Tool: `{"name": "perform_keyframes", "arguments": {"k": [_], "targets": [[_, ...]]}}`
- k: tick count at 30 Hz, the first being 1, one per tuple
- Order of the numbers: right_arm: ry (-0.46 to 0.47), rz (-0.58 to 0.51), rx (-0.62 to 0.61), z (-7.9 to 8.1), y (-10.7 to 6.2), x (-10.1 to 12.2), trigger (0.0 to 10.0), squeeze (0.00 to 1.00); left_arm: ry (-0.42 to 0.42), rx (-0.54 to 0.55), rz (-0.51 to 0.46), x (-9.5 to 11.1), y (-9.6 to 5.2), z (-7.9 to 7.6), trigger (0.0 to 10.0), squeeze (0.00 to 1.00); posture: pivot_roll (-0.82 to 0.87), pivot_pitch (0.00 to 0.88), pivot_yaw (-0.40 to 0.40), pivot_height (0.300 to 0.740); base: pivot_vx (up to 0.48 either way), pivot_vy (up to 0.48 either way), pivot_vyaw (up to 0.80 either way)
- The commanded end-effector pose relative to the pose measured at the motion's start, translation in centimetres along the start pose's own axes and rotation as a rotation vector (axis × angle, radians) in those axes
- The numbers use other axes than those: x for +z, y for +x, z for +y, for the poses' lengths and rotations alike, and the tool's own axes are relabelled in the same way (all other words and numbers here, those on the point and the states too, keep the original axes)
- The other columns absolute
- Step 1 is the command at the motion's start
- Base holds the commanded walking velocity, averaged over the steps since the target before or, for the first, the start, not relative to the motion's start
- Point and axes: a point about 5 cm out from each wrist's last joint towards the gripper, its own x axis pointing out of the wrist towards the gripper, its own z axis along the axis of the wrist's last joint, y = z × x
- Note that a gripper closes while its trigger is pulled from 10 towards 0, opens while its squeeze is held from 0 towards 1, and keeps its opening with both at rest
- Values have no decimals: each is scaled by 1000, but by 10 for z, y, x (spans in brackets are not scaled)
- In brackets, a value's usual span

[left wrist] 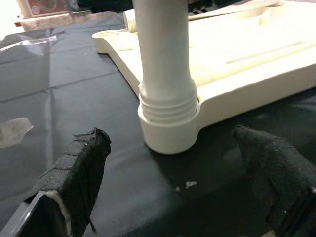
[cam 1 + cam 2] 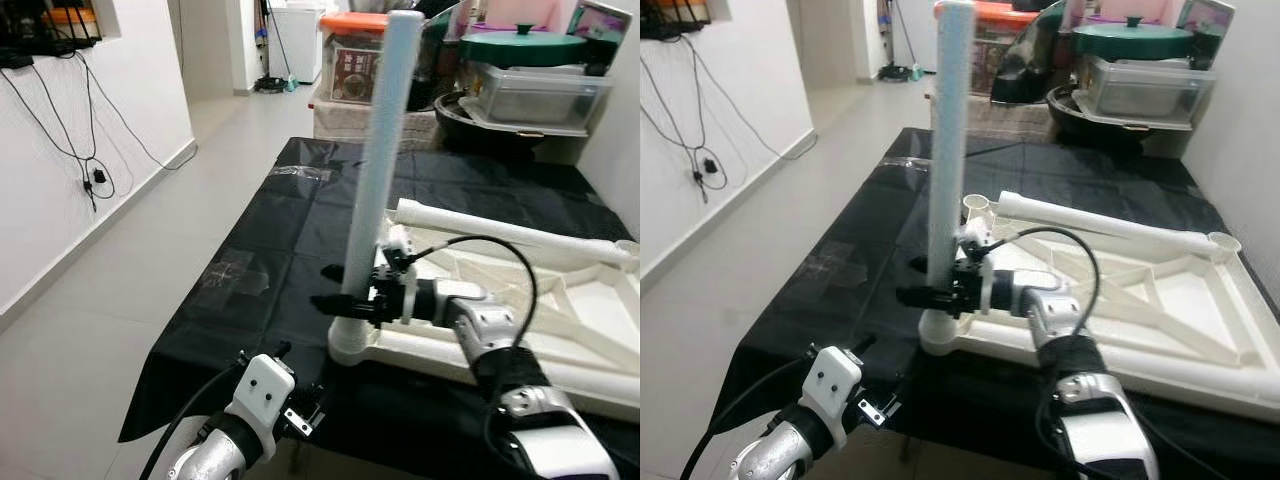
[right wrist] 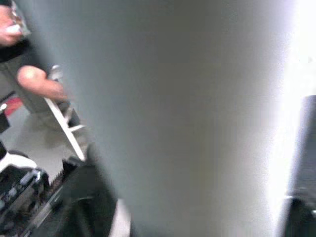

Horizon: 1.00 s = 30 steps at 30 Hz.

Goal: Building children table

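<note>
One leg: a white tubular table leg [image 2: 378,175] stands upright in the near corner socket [image 2: 350,345] of the overturned tabletop [image 2: 590,330], long axis vertical, free end pointing at the ceiling.
Tabletop: white plastic, lying underside up on a black sheet [image 2: 270,230] spread over a raised table, ribs showing.
Second leg: another white leg [image 2: 510,232] lies flat along the tabletop's far edge, long axis running sideways, not yet fitted.
Right gripper [image 2: 345,288]: fingers closed around the upright leg low down, just above the socket; the right wrist view is close against the pale tube.
Left gripper [image 1: 182,173]: spread wide and holding nothing, padded fingers [image 1: 81,163] low over the sheet, near the socket but apart from it.
Thread: ridges show above the collar in the left wrist view, so the leg looks not fully seated.
Risk: a twist with sideways pressure could cross the thread or tilt the leg.
Risk: the light tabletop may slide or turn on the slick sheet, since nothing braces it.
Risk: letting go early could let the tall leg lean and topple.
</note>
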Motion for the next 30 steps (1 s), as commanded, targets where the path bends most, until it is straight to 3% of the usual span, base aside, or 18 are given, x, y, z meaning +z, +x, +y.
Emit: {"name": "perform_keyframes", "arguments": {"k": [1, 3, 6, 9, 13, 14, 15, 16, 17, 19, 20, 22, 23, 24, 25, 27, 29, 30], "targets": [[-18, 4, 33, 2, 8, 1, 0, 0, 10, -1, 14, -3, -2, 0, 10000, 0, 198, 0, -70, 740, 0, 0, 0], [-17, -3, 22, 3, 11, -1, 0, 0, 11, 2, 16, -4, -3, 0, 10000, 0, 197, 0, -72, 740, 0, 0, 0], [-33, -50, -170, 0, 11, -8, 0, 0, 6, 4, 18, -4, -3, 0, 10000, 0, 184, 0, -63, 740, 0, 0, 0], [-24, -62, -255, -4, 8, -10, 0, 0, 5, 3, 18, -4, -3, 0, 10000, 0, 180, 0, -61, 740, 0, 0, 0], [-76, -126, -870, -22, -23, -12, 0, 0, 1, -7, 18, -5, -1, 0, 10000, 0, 160, 0, -49, 740, 0, 0, 0], [-76, -126, -870, -22, -23, -12, 0, 0, 1, -7, 18, -5, -1, 0, 10000, 0, 160, 0, -49, 740, 0, 0, 0], [-78, -145, -1034, -22, -34, -12, 0, 0, 0, -10, 19, -5, -1, 0, 10000, 0, 147, 0, -44, 740, 0, 0, 0], [-78, -145, -1034, -22, -34, -12, 0, 0, 0, -10, 19, -5, -1, 0, 10000, 0, 147, 0, -44, 740, 0, 0, 0], [-87, -155, -1208, -20, -47, -13, 0, 0, -2, -12, 19, -5, -1, 0, 10000, 0, 141, 0, -38, 740, 0, 0, 0], [-87, -155, -1208, -20, -47, -13, 0, 0, -2, -12, 19, -5, -1, 0, 10000, 0, 141, 0, -38, 740, 0, 0, 0], [-82, -164, -1375, -13, -57, -16, 0, 0, -2, -17, 19, -5, 0, 0, 10000, 0, 141, 0, -40, 740, 0, 0, 0], [-82, -164, -1375, -13, -57, -16, 0, 0, -2, -17, 19, -5, 0, 0, 10000, 0, 141, 0, -40, 740, 0, 0, 0], [-58, -172, -1524, -2, -61, -20, 0, 0, -2, -19, 19, -6, 0, 0, 10000, 0, 143, 0, -39, 740, 0, 0, 0], [-58, -172, -1524, -2, -61, -20, 0, 0, -2, -19, 19, -6, 0, 0, 10000, 0, 143, 0, -39, 740, 0, 0, 0], [-7, -182, -1618, 8, -57, -25, 0, 0, 0, -19, 19, -6, 0, 0, 10000, 0, 149, 0, -44, 740, 0, 0, 0], [45, -193, -1665, 14, -50, -28, 0, 0, 1, -17, 19, -5, 0, 0, 10000, 0, 149, 0, -44, 740, 0, 0, 0], [45, -193, -1665, 14, -50, -28, 0, 0, 1, -17, 19, -5, 0, 0, 10000, 0, 149, 0, -44, 740, 0, 0, 0], [83, -208, -1664, 16, -40, -30, 0, 0, 2, -16, 18, -5, 0, 0, 10000, 0, 149, 0, -45, 740, 0, 0, 0]]}}
